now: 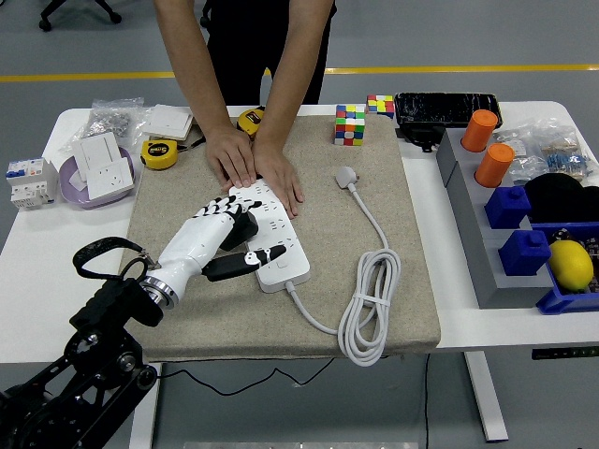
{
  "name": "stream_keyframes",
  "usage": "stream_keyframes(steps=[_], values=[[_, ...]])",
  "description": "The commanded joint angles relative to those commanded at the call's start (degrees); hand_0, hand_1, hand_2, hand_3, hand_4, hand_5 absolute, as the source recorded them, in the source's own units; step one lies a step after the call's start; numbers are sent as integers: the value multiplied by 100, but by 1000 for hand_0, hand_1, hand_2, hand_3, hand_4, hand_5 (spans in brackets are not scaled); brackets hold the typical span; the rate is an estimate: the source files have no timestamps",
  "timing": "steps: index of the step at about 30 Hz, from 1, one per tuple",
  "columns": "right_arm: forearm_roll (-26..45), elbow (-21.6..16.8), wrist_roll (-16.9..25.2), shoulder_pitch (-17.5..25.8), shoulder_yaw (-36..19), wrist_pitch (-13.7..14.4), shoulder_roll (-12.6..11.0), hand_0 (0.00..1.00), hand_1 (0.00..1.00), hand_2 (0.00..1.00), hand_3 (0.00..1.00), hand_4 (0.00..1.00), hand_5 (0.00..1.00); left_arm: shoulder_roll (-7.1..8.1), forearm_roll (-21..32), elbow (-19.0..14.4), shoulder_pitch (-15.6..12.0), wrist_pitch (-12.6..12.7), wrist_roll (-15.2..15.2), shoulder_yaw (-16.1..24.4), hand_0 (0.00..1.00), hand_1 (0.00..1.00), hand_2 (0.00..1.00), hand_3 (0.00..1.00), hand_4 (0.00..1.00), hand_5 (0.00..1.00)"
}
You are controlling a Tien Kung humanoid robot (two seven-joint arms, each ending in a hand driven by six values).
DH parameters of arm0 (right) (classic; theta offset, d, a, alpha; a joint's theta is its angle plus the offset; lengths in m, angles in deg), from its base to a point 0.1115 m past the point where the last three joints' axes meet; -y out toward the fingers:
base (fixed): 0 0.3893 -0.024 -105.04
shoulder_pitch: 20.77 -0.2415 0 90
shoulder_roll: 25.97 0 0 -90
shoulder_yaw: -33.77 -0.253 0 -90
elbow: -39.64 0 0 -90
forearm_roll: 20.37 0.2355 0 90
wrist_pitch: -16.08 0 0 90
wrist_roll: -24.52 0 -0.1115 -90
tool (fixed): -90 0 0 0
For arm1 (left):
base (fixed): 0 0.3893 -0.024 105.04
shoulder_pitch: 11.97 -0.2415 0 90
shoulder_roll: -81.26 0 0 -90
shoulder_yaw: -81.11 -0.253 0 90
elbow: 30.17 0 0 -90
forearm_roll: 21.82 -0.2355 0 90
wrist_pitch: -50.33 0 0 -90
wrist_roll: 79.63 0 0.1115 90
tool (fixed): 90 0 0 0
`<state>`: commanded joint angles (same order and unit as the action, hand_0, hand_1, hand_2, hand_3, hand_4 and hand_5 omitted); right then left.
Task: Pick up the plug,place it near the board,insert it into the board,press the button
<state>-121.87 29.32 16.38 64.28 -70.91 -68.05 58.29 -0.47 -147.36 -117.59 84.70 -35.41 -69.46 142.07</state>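
Note:
A white power strip lies on the beige mat at the table's middle. Its white plug lies unplugged on the mat to the right, with the cable coiled near the front edge. My left hand, white with black joints, holds a black plug at the strip's left side, fingers above the strip and the thumb along its front edge. A person at the far side presses both hands flat on the strip's far end. My right hand is out of view.
Two Rubik's cubes and a black case sit at the back. A grey rack with orange cylinders, blue blocks and a lemon stands at right. Tape measures and a purple bowl with sockets sit at left.

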Motion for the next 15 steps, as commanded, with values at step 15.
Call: stream_keyframes(steps=[15], values=[[89,0,18,-16,63,9,-7,861,847,824,857,998,998,101,35,285,-81,-122,142,-251,998,998,956,956,998,998]])
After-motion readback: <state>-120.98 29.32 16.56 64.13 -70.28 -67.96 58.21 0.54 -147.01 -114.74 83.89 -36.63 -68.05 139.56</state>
